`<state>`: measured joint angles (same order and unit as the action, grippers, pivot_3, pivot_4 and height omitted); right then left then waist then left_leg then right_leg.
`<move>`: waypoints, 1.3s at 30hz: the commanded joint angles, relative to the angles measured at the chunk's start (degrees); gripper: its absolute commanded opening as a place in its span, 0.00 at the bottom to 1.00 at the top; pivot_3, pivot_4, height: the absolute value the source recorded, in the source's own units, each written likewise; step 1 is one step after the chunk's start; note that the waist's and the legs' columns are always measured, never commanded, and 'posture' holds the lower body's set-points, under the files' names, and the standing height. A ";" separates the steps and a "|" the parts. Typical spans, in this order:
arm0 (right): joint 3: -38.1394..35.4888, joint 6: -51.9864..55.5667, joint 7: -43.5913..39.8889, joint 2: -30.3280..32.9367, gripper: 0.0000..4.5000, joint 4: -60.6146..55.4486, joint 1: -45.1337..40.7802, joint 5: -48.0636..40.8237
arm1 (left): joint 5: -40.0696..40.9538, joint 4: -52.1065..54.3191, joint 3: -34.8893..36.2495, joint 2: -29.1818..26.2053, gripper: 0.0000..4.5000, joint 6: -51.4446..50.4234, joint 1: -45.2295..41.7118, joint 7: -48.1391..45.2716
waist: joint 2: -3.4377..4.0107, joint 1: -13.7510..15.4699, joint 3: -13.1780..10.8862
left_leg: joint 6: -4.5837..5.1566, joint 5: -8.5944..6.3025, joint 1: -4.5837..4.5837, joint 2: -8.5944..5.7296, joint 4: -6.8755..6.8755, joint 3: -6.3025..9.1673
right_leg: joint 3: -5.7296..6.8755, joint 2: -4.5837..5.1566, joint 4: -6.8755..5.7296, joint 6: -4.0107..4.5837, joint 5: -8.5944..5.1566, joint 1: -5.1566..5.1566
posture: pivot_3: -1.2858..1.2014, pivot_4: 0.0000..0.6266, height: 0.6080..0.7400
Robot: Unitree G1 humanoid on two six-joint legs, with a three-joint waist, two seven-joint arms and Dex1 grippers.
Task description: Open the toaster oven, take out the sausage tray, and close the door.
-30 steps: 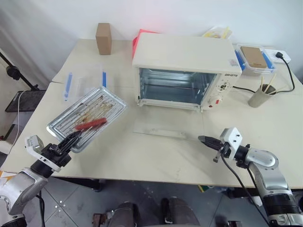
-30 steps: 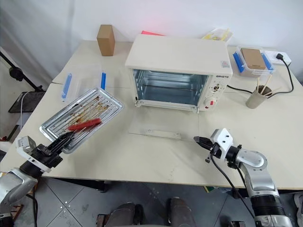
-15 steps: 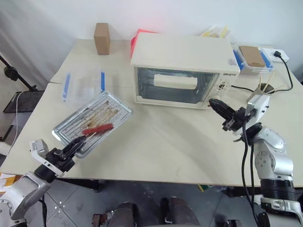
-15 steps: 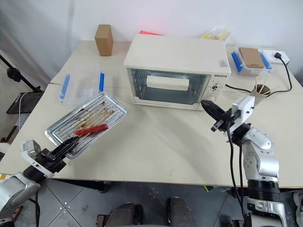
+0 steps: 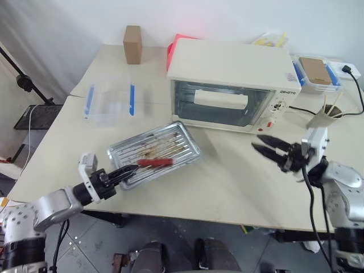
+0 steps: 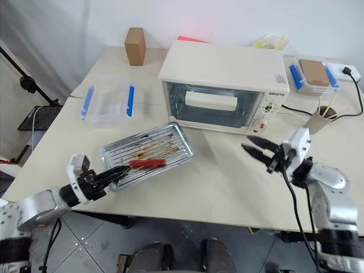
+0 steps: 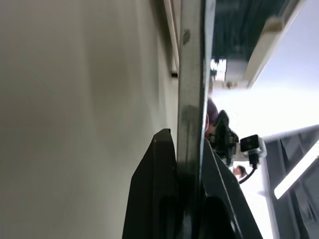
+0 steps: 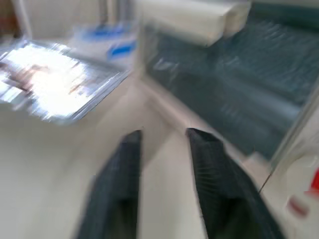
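Toaster oven [image 6: 224, 88] at far centre of surface [image 6: 216, 176], door [image 6: 211, 108] shut. Sausage tray [image 6: 147, 154] near-left of the oven, its near-left edge pinched between the left gripper [image 6: 118, 173] fingers. Right gripper [image 6: 257, 151] near the oven's right front corner, fingers spread, touching nothing.

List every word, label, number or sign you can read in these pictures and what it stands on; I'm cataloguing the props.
Dark brand lettering on the cream-white boxy toaster oven's right panel: too small to read.
Small sticker on the oven's top: too small to read.
Markings around the knobs: unreadable.
No other text visible.
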<state>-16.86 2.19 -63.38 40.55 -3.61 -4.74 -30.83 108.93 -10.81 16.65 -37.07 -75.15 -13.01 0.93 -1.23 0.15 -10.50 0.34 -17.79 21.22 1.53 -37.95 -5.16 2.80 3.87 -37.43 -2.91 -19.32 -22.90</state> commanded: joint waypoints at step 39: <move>-9.69 -3.15 4.41 -2.25 1.00 -19.13 24.75 -0.30 | -76.66 -9.39 -32.37 -2.94 1.00 11.19 -27.21 -58.62 | 0.14 -1.04 0.03 | -0.32 0.15 -0.45 0.13 0.33 0.05 | -0.10 -0.21 0.09 0.00 -0.01 0.28 | 0.52 0.24 1.00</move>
<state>-26.64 -0.19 -58.56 37.95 -22.43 20.40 -30.65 39.85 -22.30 -13.28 -35.04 -69.99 -44.45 -58.59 -1.09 -0.89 -10.48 0.00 -17.62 20.57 1.65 -37.50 -5.12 2.68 3.66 -37.33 -2.88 -19.34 -22.49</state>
